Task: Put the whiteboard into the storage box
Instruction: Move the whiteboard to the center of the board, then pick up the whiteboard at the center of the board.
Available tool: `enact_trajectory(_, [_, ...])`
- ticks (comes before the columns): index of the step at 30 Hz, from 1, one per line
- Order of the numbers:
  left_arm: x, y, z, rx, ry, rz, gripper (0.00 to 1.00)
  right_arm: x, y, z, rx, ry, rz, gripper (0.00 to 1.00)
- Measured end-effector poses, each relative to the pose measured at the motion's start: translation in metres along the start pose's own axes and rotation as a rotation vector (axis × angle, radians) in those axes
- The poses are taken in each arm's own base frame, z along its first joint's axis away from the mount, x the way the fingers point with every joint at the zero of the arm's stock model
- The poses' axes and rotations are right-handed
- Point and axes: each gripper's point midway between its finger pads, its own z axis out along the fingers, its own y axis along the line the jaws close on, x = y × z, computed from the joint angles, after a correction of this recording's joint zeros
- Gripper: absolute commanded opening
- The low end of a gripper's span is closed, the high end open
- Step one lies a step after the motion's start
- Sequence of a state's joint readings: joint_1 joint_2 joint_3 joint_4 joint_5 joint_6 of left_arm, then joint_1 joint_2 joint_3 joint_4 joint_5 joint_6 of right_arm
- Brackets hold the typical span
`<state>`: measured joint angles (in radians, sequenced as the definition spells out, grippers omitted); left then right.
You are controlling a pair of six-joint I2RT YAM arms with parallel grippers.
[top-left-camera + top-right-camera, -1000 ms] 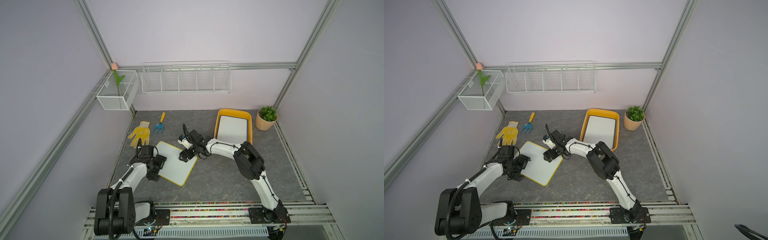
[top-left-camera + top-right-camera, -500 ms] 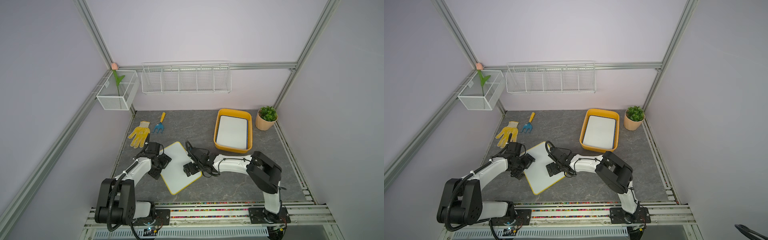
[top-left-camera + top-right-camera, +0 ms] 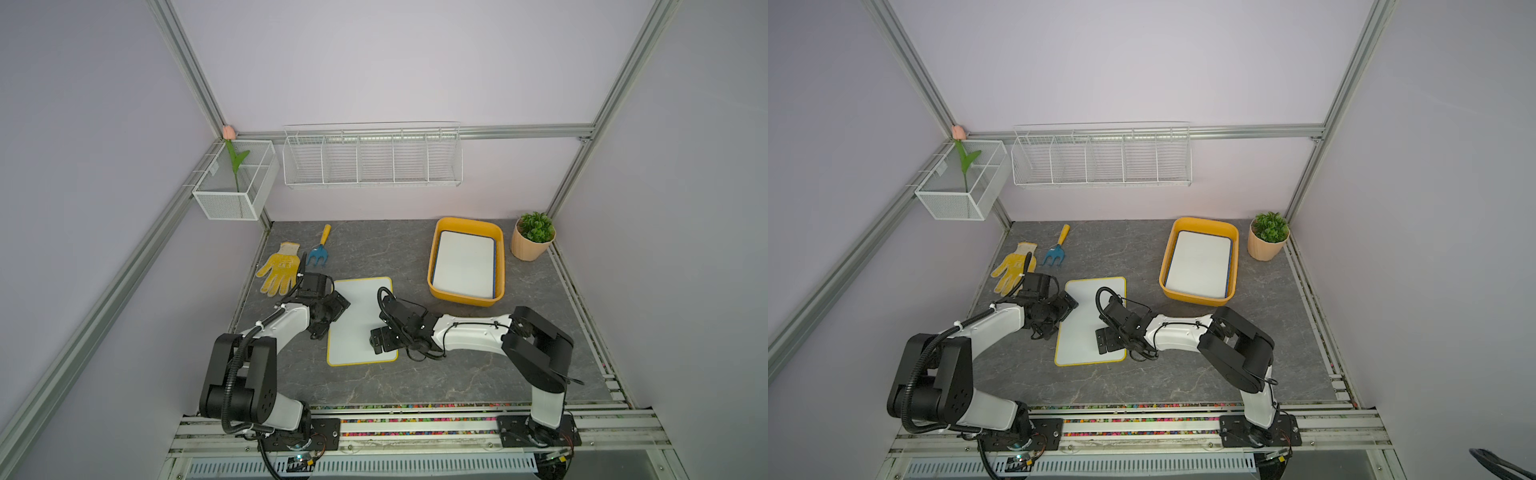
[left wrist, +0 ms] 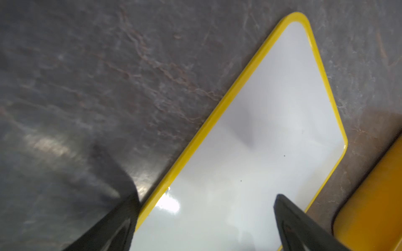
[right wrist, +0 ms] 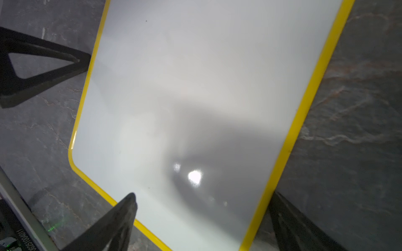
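The left arm (image 3: 286,328) and right arm (image 3: 469,332) were built alike: white rounded links joined by blocky black joint housings. A thin black cable loop (image 3: 379,297) was carried at the right wrist, and a ribbed black hose (image 3: 239,357) was run along the left arm. Each arm was mounted on a black base plate (image 3: 509,430). The fingers (image 4: 304,228) were black throughout and were shown as tapered wedges.

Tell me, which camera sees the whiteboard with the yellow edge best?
The top camera. In both top views the whole yellow-edged whiteboard shows, all four corners. The right wrist view is close up but cuts parts of it off; the left wrist view catches only one end.
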<state>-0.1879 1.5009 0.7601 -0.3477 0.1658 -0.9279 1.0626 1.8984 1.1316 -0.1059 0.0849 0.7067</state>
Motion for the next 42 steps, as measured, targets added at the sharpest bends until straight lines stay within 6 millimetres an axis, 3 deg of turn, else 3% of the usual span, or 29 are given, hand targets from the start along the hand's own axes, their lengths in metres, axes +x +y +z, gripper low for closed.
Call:
enact_trajectory(7, [0.011,-0.008,0.003,-0.011,0.057,0.128,0.98,0.005,-0.008,-0.006,0.041,0.009,-0.033,0.94])
enact_trajectory(13, [0.019,-0.001,0.0,-0.083,0.112,0.255,0.99,-0.011,-0.015,-0.014,0.06,-0.038,-0.023,0.94])
enact_trajectory(20, [0.008,-0.003,0.003,-0.136,0.114,0.356,1.0,-0.03,-0.037,-0.016,0.14,-0.11,0.041,0.93])
enact_trajectory(29, [-0.004,-0.009,0.015,-0.174,0.117,0.444,1.0,-0.034,-0.052,0.002,0.212,-0.136,0.135,0.93])
enact_trajectory(42, [-0.001,-0.008,0.024,-0.266,0.161,0.508,0.99,-0.054,-0.042,0.016,0.227,-0.189,0.24,0.92])
